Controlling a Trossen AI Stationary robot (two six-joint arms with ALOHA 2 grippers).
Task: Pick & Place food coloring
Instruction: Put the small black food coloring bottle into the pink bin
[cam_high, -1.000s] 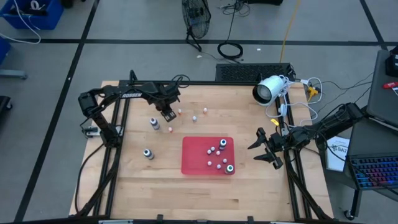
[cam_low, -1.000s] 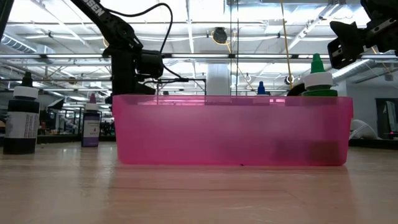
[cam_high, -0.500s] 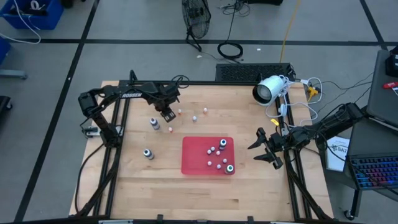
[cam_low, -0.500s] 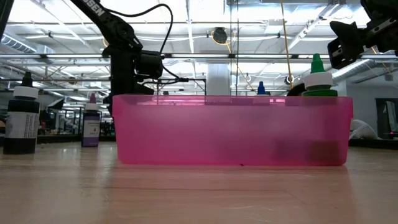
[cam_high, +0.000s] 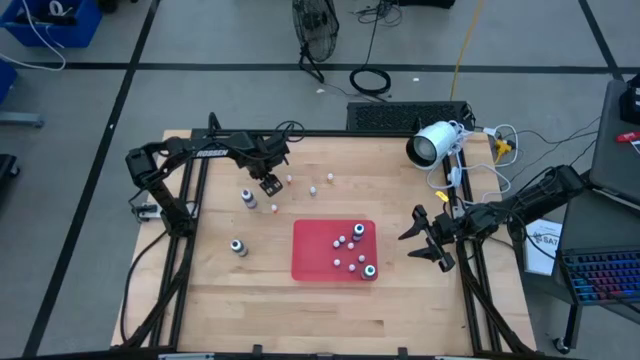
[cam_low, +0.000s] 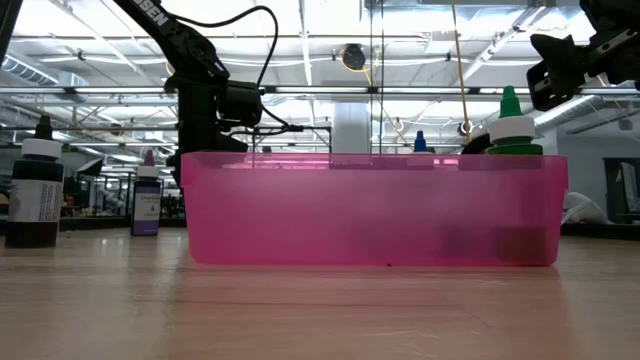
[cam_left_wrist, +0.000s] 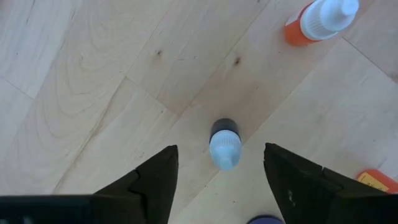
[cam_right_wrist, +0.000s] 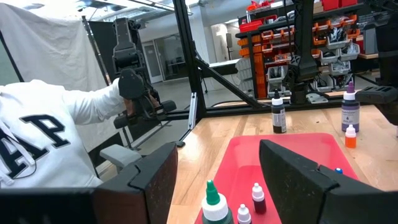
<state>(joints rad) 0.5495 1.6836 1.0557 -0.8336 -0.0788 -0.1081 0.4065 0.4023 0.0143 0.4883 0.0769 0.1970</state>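
The near half of the pale plank table (cam_high: 250, 290) is bare wood with visible grain and knots. On it, right of centre, sits the red tray (cam_high: 312, 262), a smooth translucent plastic rectangle with upright walls, already holding several food coloring bottles, among them a green-capped bottle (cam_high: 370, 270) at its near right corner. Just off the tray's right side the right gripper (cam_high: 432, 240) waits above the table edge with its fingers spread and nothing between them.

Left of the tray stand two slightly bigger grey bottles (cam_high: 238, 247), well apart from each other. Farther back, the left gripper (cam_left_wrist: 220, 171) hangs straight over a tiny dark bottle with a pale blue conical tip (cam_left_wrist: 224, 142), standing upright on the wood. Its fingers are parted to either side of the bottle and touch nothing. An orange bottle with a white tip (cam_left_wrist: 318, 18) stands nearby, and a few more small bottles dot the far centre.

The step in hand looks like the approach to a grasp. The next move likely calls for a straight descent, then a gentle pinch: the bottle is small, light, smooth and probably tips easily.
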